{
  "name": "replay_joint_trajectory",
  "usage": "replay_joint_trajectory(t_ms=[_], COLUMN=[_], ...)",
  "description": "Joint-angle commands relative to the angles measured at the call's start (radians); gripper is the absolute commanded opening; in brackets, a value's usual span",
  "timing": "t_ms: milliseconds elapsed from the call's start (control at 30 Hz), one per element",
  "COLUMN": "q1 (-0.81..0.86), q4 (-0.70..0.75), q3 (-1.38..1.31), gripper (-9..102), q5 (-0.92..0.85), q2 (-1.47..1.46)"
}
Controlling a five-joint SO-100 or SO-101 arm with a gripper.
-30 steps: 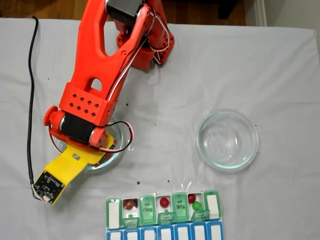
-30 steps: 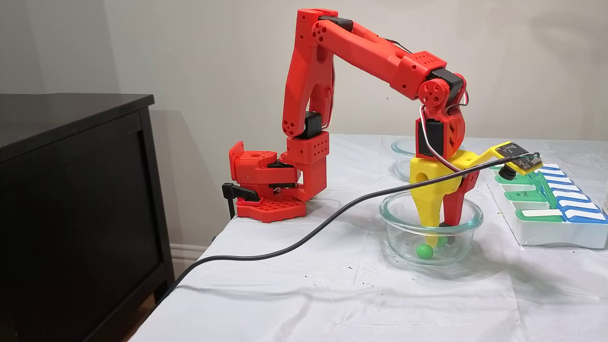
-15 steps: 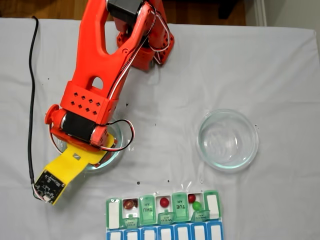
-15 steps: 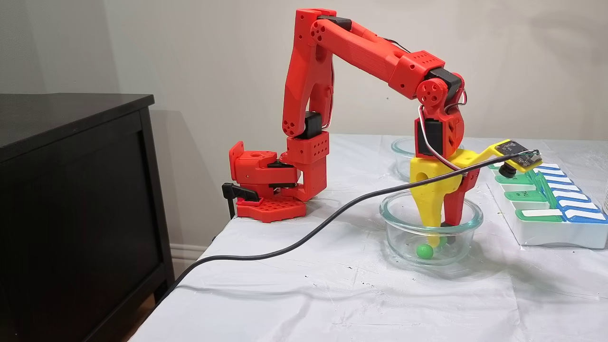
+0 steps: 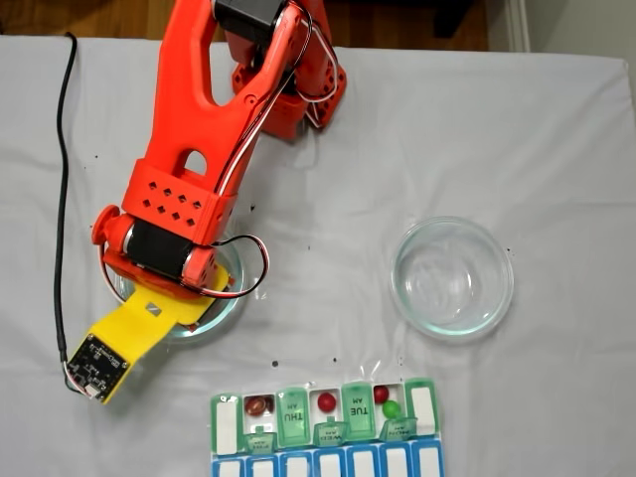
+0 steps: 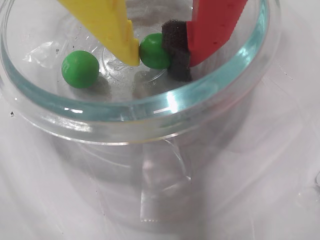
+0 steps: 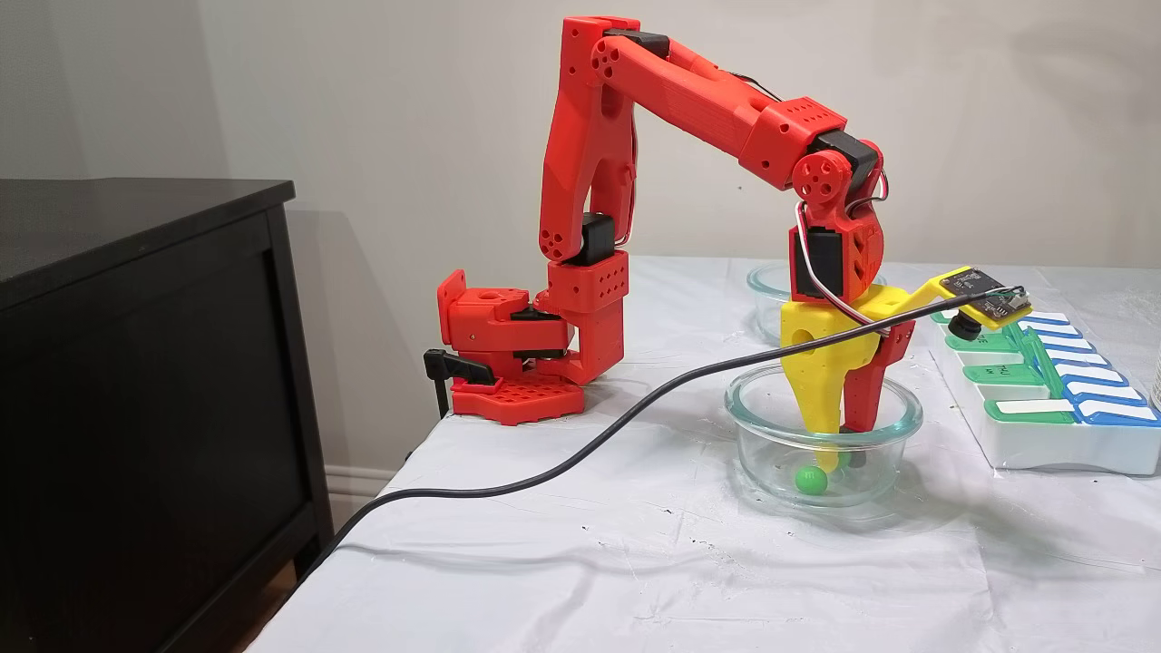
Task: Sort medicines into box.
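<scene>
Two fingers, yellow and red, pinch one green ball (image 6: 154, 50) down inside the glass dish (image 6: 150, 107); the gripper (image 6: 156, 54) clamps it. Second green ball (image 6: 80, 68) sits loose nearby. Pill box (image 5: 323, 429) waits beyond, holding three red balls and a green.

**A plain room with a covered table**

A beige wall (image 7: 363, 100) stands behind the table (image 7: 562, 562), which is covered by a wrinkled white cloth (image 5: 517, 129). A dark cabinet (image 7: 136, 381) stands left of the table, close to the white baseboard (image 7: 358, 479). Wooden floor (image 5: 89, 18) shows beyond the table. The light is soft and even.
</scene>
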Motion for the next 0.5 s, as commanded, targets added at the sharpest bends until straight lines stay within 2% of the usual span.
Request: replay_joint_trajectory(t_ms=[0,167,300,467], q1=[-0.017,-0.034,-0.057,-0.164], q4=[0.020,0.114,0.209,0.104], q3=[-0.031,-0.103,-0.278,-0.373], gripper=[0,0,0,0], q5=[0.015,0.063,0.149,0.448], q2=[0.138,0.302,0.360,0.373])
